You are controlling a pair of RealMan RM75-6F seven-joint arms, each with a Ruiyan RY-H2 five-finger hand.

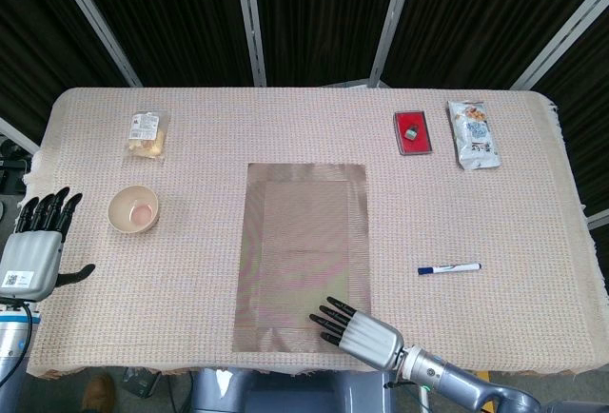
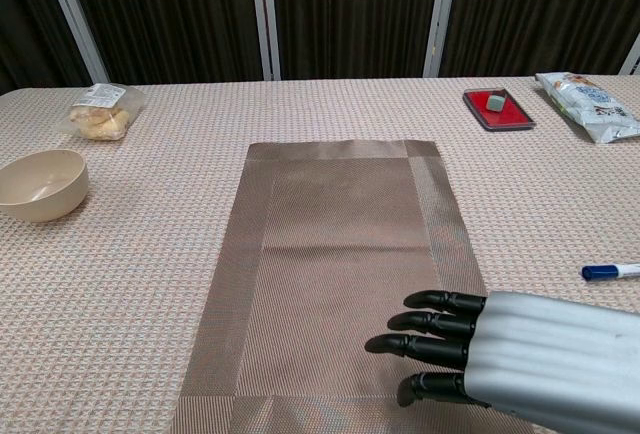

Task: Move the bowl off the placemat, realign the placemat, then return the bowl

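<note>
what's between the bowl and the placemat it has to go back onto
Nothing visible on the way. The bowl sits on bare tablecloth left of the placemat, with only open cloth between them. The right hand lies over the mat's near right corner, away from that path; the mat's middle is bare.

One placemat (image 1: 303,256) lies in the middle of the counter (image 1: 533,204). One bowl (image 1: 132,208) sits to the left of it, off the mat. One clear bag of snacks (image 1: 147,134) lies at the far left. One red tray (image 1: 412,132) lies at the far right, with one small grey block (image 1: 412,131) on it. One white printed snack packet (image 1: 472,133) lies just right of the tray. One blue-capped pen (image 1: 448,267) lies on the right, nearer the front. Two hands show: the left hand (image 1: 38,246) at the left edge, and the right hand (image 1: 357,333) over the near end of the placemat.
</note>
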